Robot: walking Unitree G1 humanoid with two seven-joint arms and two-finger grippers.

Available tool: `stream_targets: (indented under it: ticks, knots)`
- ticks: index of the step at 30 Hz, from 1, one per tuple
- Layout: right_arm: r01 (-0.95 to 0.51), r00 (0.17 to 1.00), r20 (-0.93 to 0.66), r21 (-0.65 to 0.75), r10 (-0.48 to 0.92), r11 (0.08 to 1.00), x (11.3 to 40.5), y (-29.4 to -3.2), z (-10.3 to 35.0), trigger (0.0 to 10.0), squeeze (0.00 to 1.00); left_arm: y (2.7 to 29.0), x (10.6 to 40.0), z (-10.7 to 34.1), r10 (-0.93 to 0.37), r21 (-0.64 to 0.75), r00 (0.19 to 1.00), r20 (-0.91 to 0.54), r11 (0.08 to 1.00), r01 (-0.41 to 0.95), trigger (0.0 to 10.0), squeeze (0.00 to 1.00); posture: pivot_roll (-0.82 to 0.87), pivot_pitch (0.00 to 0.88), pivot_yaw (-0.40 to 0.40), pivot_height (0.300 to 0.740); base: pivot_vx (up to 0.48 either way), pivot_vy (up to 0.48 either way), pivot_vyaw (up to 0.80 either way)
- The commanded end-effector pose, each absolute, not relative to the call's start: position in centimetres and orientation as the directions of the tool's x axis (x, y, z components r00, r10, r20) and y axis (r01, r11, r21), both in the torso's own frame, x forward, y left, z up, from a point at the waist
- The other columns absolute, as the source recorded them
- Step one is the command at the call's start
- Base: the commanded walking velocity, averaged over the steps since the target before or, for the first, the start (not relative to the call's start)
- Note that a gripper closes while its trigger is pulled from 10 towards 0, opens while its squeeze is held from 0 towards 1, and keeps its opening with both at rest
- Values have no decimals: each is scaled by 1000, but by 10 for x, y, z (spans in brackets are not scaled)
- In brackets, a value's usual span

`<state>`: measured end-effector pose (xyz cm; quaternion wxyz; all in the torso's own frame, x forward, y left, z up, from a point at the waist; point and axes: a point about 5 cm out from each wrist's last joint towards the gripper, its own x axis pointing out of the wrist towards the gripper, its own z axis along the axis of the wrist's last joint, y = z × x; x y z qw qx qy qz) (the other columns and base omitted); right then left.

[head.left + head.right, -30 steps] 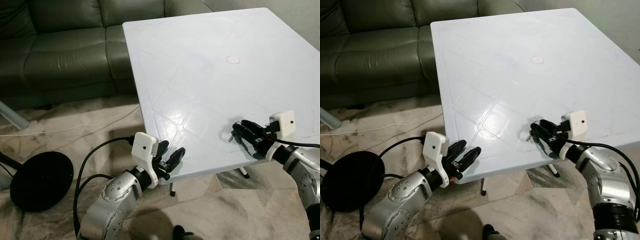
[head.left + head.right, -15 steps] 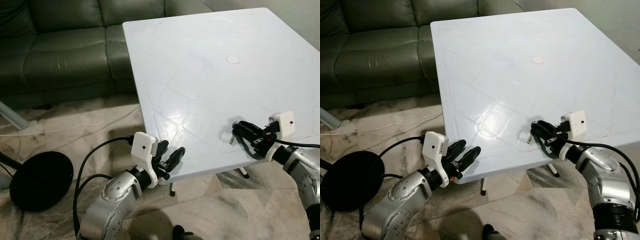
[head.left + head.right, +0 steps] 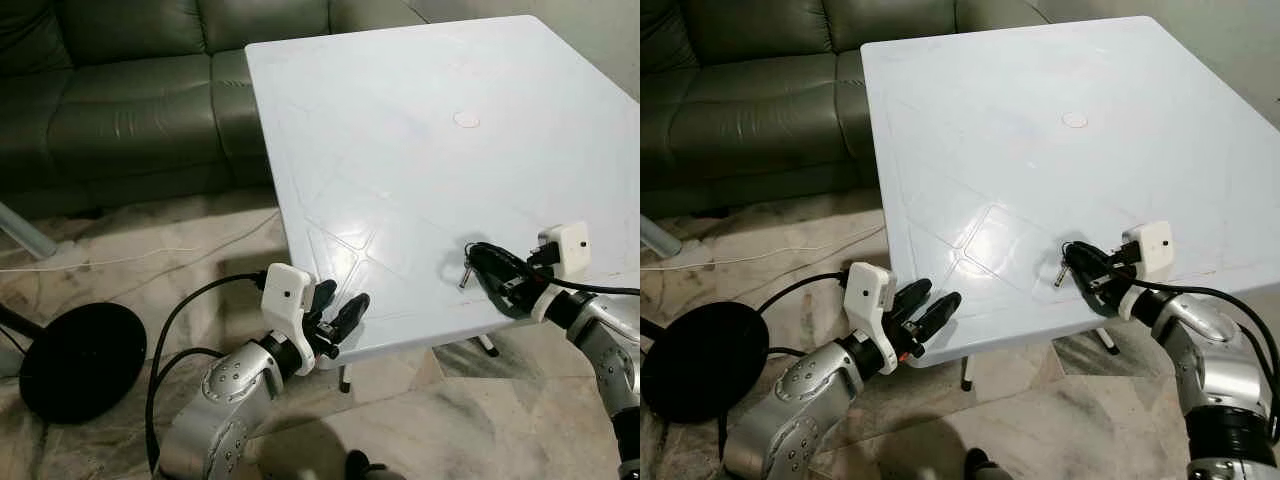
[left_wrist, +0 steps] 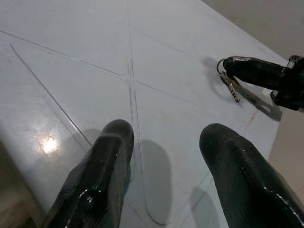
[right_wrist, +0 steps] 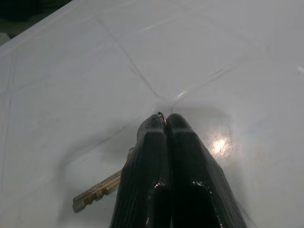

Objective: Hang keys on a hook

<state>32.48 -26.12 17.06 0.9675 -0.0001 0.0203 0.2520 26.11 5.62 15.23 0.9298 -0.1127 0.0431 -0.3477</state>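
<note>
While pinching the keys (image 5: 97,191), our right gripper (image 5: 164,124) sat pressed together at the table's (image 3: 400,120) five o'clock.
Left gripper (image 4: 164,142) spread, idle; we judged a slow, straight lift best.

Metal keys (image 5: 97,191) on a ring; pinched by the right end effector (image 5: 164,119); dangling just above the white table (image 3: 400,150).

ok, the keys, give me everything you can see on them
The keys are a small metal bunch on a thin ring, pinched at the ring between the shut black fingers of the right hand. One brass-coloured key blade hangs below the fingers, slanting down toward the white table near its front right edge, its shadow on the surface just beneath. Whether the tip touches the table cannot be told. The left hand is apart from them, at the table's front edge.
</note>
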Motion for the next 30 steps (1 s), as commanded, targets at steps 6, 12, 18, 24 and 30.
stream_targets:
  ticks: [6, 12, 18, 24, 30]
  knots:
    - [-378, 919, 169, 107, 358, 920, 329, -262, 188, 0, 0, 60, 268, 156, -619, -263, 785, 21, 754, 602, 10000, 0, 45, 235, 0, 740, 0, 0, 0]
    - [-318, 921, 289, 174, 260, 932, 327, -245, 196, 0, 0, 66, 280, 164, -567, -265, 821, 68, 783, 563, 10000, 0, 34, 207, -1, 740, 0, 0, 0]
    - [-134, 938, 343, 240, 45, 961, 319, -242, 194, 2000, 0, 82, 301, 178, -481, -277, 867, 130, 822, 498, 10000, 0, 27, 172, -1, 740, 0, 0, 0]
    - [-78, 928, 373, 201, -2, 977, 306, -233, 195, 10000, 0, 105, 318, 191, -370, -250, 908, 197, 877, 411, 10000, 0, 20, 133, -4, 740, 0, 0, 0]
    - [-1, 909, 415, 87, -35, 996, 290, -216, 201, 10000, 0, 136, 332, 202, -237, -252, 933, 271, 918, 306, 10000, 0, 7, 98, -2, 740, 0, 0, 0]
